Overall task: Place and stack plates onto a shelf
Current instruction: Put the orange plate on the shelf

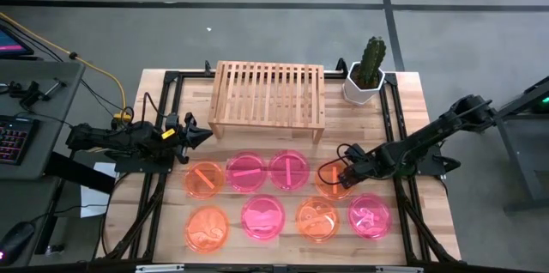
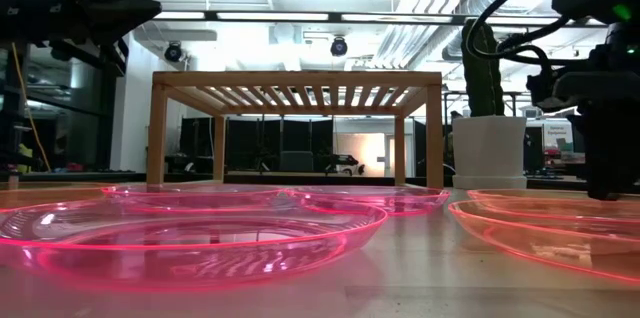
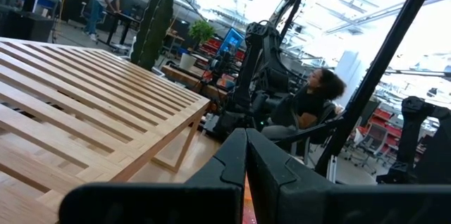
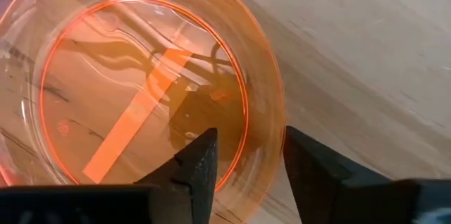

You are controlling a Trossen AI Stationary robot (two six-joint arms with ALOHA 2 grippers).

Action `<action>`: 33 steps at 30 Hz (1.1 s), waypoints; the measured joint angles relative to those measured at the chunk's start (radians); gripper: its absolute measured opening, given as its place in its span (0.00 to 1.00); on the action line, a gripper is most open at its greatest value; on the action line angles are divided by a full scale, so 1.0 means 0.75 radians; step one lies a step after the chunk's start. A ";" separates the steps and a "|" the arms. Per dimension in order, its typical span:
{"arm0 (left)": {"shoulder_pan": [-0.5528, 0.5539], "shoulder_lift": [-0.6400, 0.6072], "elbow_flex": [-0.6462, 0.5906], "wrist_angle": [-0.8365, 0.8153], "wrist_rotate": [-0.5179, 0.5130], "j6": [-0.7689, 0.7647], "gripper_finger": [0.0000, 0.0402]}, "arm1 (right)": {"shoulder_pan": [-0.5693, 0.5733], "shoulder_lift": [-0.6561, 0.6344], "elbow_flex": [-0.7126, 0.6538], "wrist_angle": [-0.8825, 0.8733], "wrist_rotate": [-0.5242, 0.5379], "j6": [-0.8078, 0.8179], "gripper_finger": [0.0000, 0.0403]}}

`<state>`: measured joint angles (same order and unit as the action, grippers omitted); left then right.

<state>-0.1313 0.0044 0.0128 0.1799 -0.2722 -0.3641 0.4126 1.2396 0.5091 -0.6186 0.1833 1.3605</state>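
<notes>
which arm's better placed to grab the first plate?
Right. The right gripper hangs open over the rim of the orange striped plate, jaws straddling it. The left gripper waits shut, beside the shelf.

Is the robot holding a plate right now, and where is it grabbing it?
Not yet. The right tool is open, its fingers either side of the striped orange plate's rim, not pinching. The left tool is shut, holding nothing.

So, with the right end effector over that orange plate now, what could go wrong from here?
1. The right end effector is open with the rim of the orange striped plate between its fingers. The thin rim may slip when it closes.
2. A pink plate lies right beside it, so lifting could push that one.
3. The cactus pot stands close to the shelf, on the right arm's side; a wide swing might hit it.
The left end effector waits, closed.
</notes>
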 joint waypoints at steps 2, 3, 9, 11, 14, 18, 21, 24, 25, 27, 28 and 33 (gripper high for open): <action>0.000 0.000 0.000 0.001 0.000 0.000 0.00 | 0.000 0.000 0.000 0.000 0.000 0.000 0.31; 0.000 0.001 0.000 0.000 0.000 0.000 0.00 | 0.000 0.000 0.000 0.000 0.000 -0.001 0.29; 0.000 0.000 0.000 0.000 0.000 0.001 0.00 | 0.000 -0.001 0.000 -0.016 0.001 -0.021 0.11; 0.000 0.000 0.000 0.000 0.000 0.001 0.00 | 0.000 -0.001 0.000 -0.031 0.005 -0.020 0.04; 0.000 0.000 0.000 0.000 0.000 0.001 0.00 | 0.000 -0.001 0.000 -0.039 0.009 -0.018 0.02; 0.000 0.000 0.000 0.000 0.000 0.001 0.00 | -0.002 -0.010 0.000 -0.044 -0.008 -0.049 0.01; 0.000 0.000 0.000 0.000 -0.001 0.001 0.00 | -0.012 -0.041 0.000 -0.049 -0.044 -0.079 0.00; 0.000 0.000 0.000 0.001 -0.001 0.002 0.00 | -0.019 -0.089 0.000 -0.049 -0.047 -0.103 0.00; 0.000 0.000 0.000 0.001 -0.001 0.002 0.00 | -0.020 -0.106 0.000 -0.049 -0.047 -0.105 0.00; 0.000 0.000 0.000 0.001 -0.001 0.002 0.00 | -0.020 -0.146 0.000 -0.048 -0.045 -0.106 0.00; 0.000 0.000 0.000 0.001 -0.001 0.002 0.00 | -0.020 -0.166 0.000 -0.048 -0.045 -0.111 0.00; 0.000 0.000 0.000 0.001 -0.024 0.008 0.00 | -0.020 -0.277 0.000 -0.043 -0.042 -0.130 0.00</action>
<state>-0.1313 0.0044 0.0128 0.1804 -0.2898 -0.3581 0.3973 1.0317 0.5091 -0.6507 0.1517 1.2628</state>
